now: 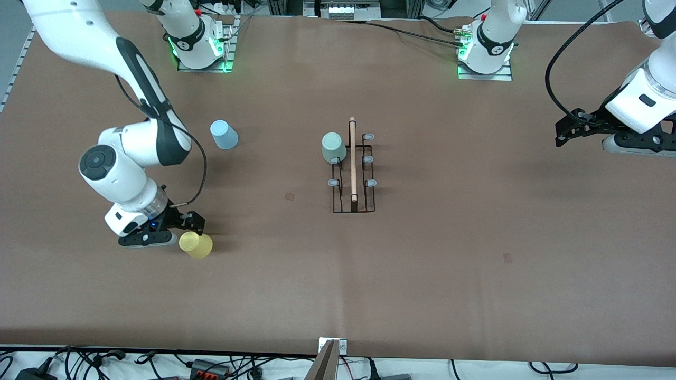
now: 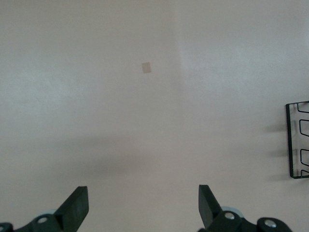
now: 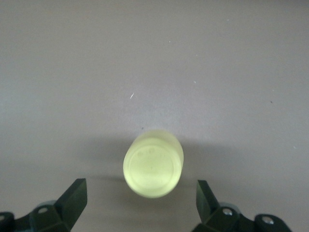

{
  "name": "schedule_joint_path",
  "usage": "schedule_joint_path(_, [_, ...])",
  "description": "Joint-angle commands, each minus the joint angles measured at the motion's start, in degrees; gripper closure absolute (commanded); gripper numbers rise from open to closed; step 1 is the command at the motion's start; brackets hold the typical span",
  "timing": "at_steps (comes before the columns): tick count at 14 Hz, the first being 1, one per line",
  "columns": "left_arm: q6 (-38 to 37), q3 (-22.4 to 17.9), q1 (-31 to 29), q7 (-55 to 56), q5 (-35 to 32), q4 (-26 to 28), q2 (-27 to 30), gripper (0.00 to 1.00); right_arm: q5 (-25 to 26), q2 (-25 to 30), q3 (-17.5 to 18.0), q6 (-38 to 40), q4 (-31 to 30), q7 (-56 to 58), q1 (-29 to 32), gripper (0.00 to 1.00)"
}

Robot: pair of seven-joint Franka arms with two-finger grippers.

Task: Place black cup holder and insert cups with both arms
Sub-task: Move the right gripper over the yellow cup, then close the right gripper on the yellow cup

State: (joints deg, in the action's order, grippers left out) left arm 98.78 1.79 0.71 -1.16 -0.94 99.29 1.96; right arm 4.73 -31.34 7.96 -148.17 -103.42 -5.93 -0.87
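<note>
The black cup holder [image 1: 354,210] stands mid-table with its wooden rod handle [image 1: 353,163] on top; its edge shows in the left wrist view [image 2: 291,140]. A sage green cup [image 1: 334,147] sits upside down on one of its pegs. A light blue cup [image 1: 224,134] stands upside down on the table toward the right arm's end. A yellow cup [image 1: 196,245] stands upside down nearer the front camera. My right gripper [image 1: 191,224] [image 3: 141,187] is open just over the yellow cup [image 3: 153,163], fingers either side, not touching. My left gripper [image 1: 566,132] [image 2: 143,194] is open and empty, waiting over the table's left-arm end.
Brown table cover [image 1: 422,274] with small tape marks [image 1: 290,196] [image 1: 507,257], one also in the left wrist view [image 2: 146,67]. The arm bases [image 1: 200,47] [image 1: 486,53] stand along the table's robot edge. Cables lie along the front edge.
</note>
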Motion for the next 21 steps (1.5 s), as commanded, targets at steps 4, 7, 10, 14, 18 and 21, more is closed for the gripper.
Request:
schedule_joint_path(4, [-0.8, 0.7, -0.4, 0.6, -1.2, -0.1, 0.7, 0.00, 0.7, -5.8, -0.9, -6.0, 2.1, 0.9, 0.0, 0.00])
schedule_joint_path(7, [-0.8, 0.7, -0.4, 0.6, -1.2, -0.1, 0.7, 0.00, 0.5, -6.5, -0.9, -6.0, 2.2, 0.8, -0.3, 0.00])
schedule_joint_path(10, [-0.8, 0.7, -0.4, 0.6, -1.2, -0.1, 0.7, 0.00, 0.6, -6.7, -0.9, -5.9, 2.1, 1.1, -0.4, 0.63])
schedule_joint_path(14, [-0.8, 0.7, -0.4, 0.6, -1.2, -0.1, 0.7, 0.00, 0.8, -5.8, -0.9, -4.6, 2.1, 1.3, -0.9, 0.92])
schedule_joint_path(18, [-0.8, 0.7, -0.4, 0.5, -1.2, -0.1, 0.7, 0.00, 0.3, 5.3, -0.7, 11.7, 1.6, -4.1, -3.5, 0.92])
schedule_joint_path(21, [-0.8, 0.7, -0.5, 0.4, -1.2, -0.1, 0.7, 0.00, 0.1, 12.1, -0.4, 20.5, 2.0, -16.6, -9.6, 0.92])
